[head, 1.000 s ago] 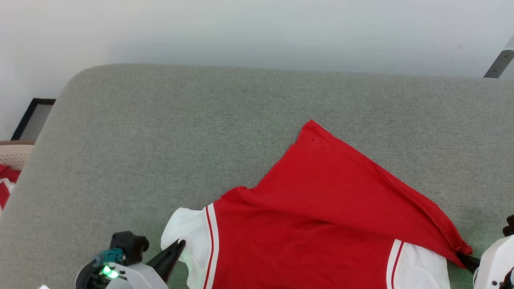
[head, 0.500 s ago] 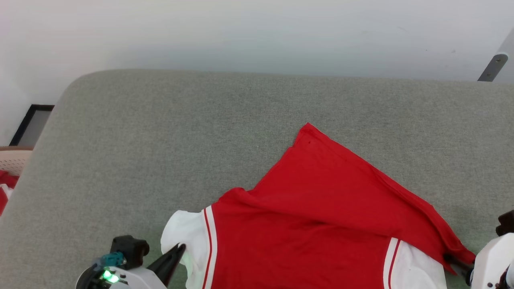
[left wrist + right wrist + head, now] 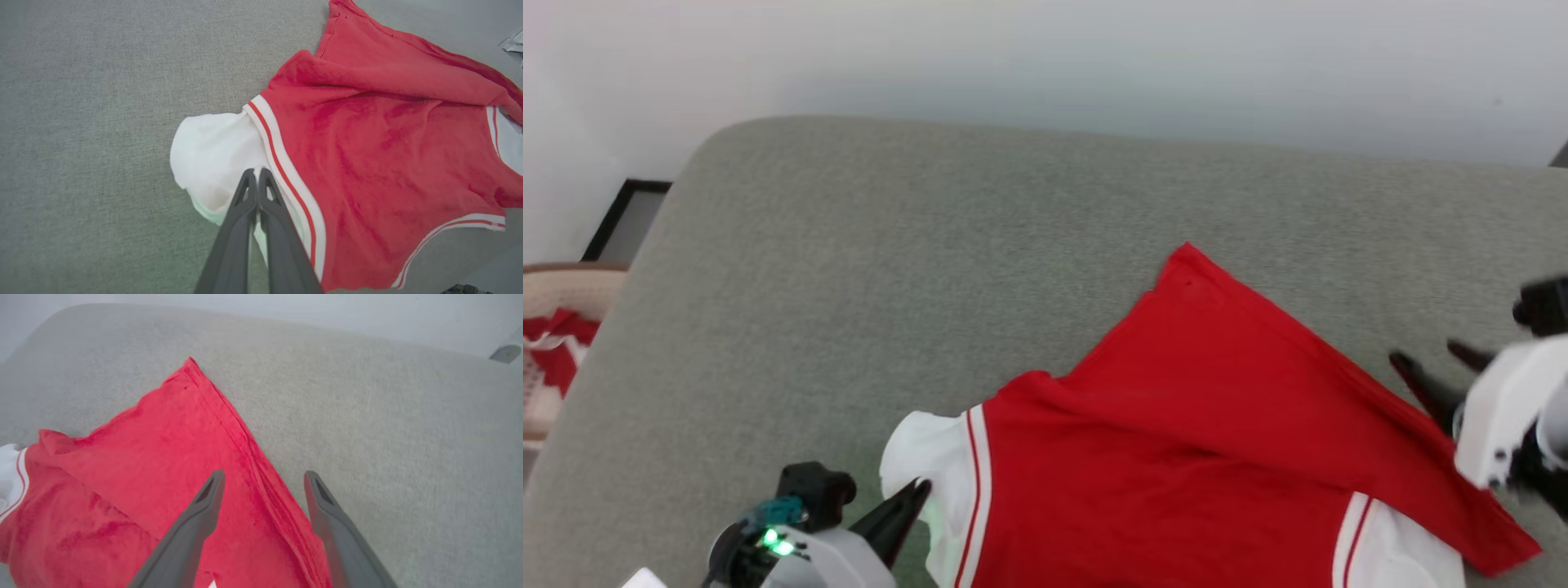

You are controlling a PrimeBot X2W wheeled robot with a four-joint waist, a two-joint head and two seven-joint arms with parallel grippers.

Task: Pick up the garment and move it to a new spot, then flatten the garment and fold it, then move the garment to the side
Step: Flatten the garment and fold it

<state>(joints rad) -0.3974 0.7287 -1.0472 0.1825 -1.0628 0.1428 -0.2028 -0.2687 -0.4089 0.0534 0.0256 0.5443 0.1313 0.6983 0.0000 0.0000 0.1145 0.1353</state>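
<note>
Now the garment [image 3: 1201, 425] lies rumpled on the near-right part of the grey cushion [image 3: 890, 245], red body doubled over on a diagonal w/ one hem corner [image 3: 1188, 251] pointing far. L gripper [image 3: 919, 488] is clenched on the white sleeve [image 3: 212, 159] at left; R gripper [image 3: 1425, 353] hangs w/ jaws spread wide, gripping nothing, just over the folded red edge at right. To flatten well (my read), R should pinch only the top layer at that edge & draw it away from the sleeve while L anchors, low & slow.

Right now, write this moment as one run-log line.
left gripper: shut on white sleeve of red jersey shirt | right gripper: open above hem
</note>
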